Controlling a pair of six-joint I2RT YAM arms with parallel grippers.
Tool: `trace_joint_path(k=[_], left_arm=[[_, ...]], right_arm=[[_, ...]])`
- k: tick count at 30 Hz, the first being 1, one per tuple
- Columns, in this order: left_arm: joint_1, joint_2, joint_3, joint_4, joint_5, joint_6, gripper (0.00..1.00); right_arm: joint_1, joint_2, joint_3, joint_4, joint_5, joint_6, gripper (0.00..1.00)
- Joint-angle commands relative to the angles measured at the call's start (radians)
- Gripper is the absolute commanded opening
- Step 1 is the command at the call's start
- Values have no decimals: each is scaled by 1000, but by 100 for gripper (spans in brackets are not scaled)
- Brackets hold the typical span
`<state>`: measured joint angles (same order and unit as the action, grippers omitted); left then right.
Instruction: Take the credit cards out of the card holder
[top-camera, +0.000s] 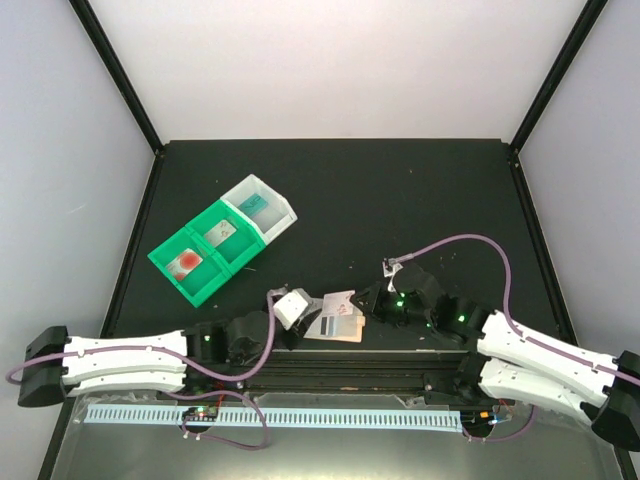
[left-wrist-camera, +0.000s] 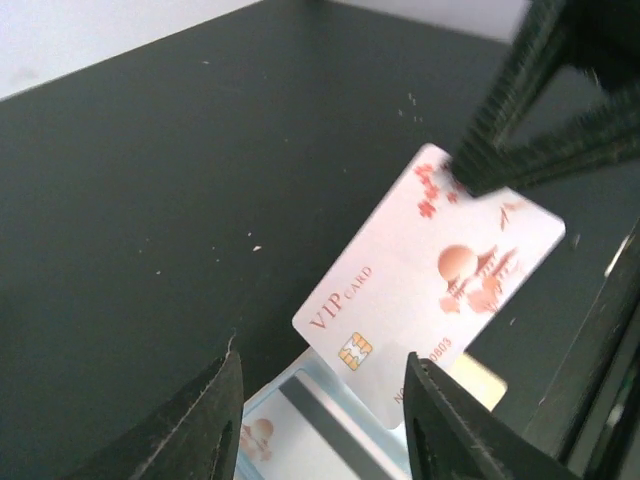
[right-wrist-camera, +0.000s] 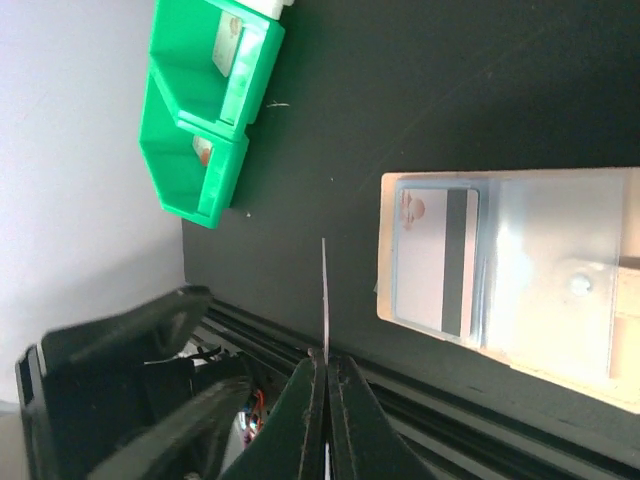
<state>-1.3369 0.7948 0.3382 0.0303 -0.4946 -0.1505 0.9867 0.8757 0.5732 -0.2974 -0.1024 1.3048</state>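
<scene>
The card holder (top-camera: 345, 330) lies open on the black mat near the front edge, peach-tan rim and pale blue panels (right-wrist-camera: 540, 270). A card with a dark stripe (right-wrist-camera: 440, 255) still sits in its left panel. My right gripper (right-wrist-camera: 326, 360) is shut on a white "VIP" credit card (left-wrist-camera: 420, 290), seen edge-on (right-wrist-camera: 325, 290) in the right wrist view and lifted above the holder (left-wrist-camera: 299, 369). My left gripper (left-wrist-camera: 325, 420) is open just left of the holder, nothing between its fingers (left-wrist-camera: 225, 420). In the top view both grippers, left (top-camera: 303, 318) and right (top-camera: 365, 300), flank the raised card (top-camera: 338, 302).
Green bins (top-camera: 200, 255) and a white bin (top-camera: 262, 208) stand at the back left, each compartment holding a card: teal (top-camera: 252, 203), pale (top-camera: 218, 232), red-blotched (top-camera: 187, 262). A black rail (top-camera: 340, 365) runs along the mat's near edge. Side walls enclose the mat.
</scene>
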Motion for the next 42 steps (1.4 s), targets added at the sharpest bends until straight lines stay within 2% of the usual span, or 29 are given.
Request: trace_joint_path(k=[1, 8, 12, 16, 20, 25, 30, 36, 42], left_arm=[[51, -98, 16, -47, 95, -216, 49], [146, -278, -9, -50, 290, -507, 55], [158, -351, -38, 15, 361, -602, 57], [161, -393, -57, 35, 399, -721, 58], [160, -397, -91, 121, 467, -823, 57], [160, -387, -123, 252, 528, -874, 49], [162, -387, -134, 276, 534, -878, 42], [166, -367, -163, 317, 540, -891, 39], [172, -344, -166, 351, 554, -894, 19]], right_arm=[[0, -56, -23, 51, 34, -191, 1], [0, -217, -140, 250, -105, -365, 1], [-1, -284, -150, 265, -143, -420, 1], [0, -341, -169, 312, -201, -428, 1], [0, -394, -223, 422, -250, -391, 1], [0, -421, -249, 467, -258, -360, 1], [0, -414, -250, 460, -262, -353, 1], [0, -410, -250, 463, -276, -351, 1], [-1, -403, -253, 477, -293, -340, 1]])
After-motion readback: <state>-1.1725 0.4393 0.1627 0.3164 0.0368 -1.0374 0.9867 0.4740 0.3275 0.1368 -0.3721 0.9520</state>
